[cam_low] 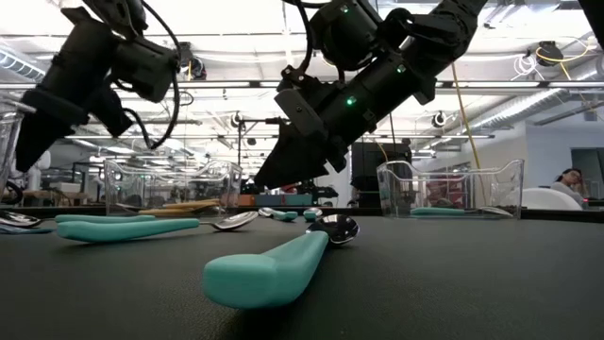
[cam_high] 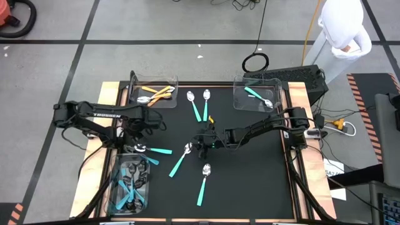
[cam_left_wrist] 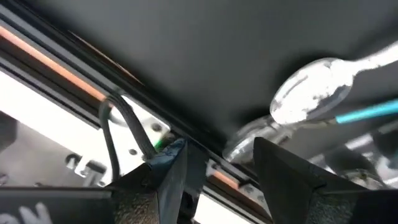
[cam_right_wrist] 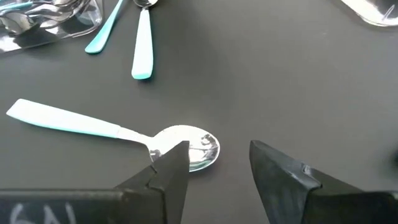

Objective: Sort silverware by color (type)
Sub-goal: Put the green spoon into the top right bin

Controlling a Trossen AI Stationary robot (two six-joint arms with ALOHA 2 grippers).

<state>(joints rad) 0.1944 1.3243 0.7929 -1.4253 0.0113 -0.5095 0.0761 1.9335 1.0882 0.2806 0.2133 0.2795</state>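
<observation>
My right gripper [cam_right_wrist: 217,165] hangs open over the mid-table spoon [cam_right_wrist: 112,132], one finger [cam_right_wrist: 168,171] above its bowl. If I close here I judge I'd pinch the slick bowl's rim and it would skid away. Farther off, my left gripper [cam_left_wrist: 217,171] hovers open and empty near the left edge by another spoon [cam_left_wrist: 323,93]; dropping there could knock it.

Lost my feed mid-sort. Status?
Both grippers open, empty. Right gripper over teal-handled silver spoon mid-mat; left gripper near spoon by the front-left bin. Nothing blocking.
</observation>
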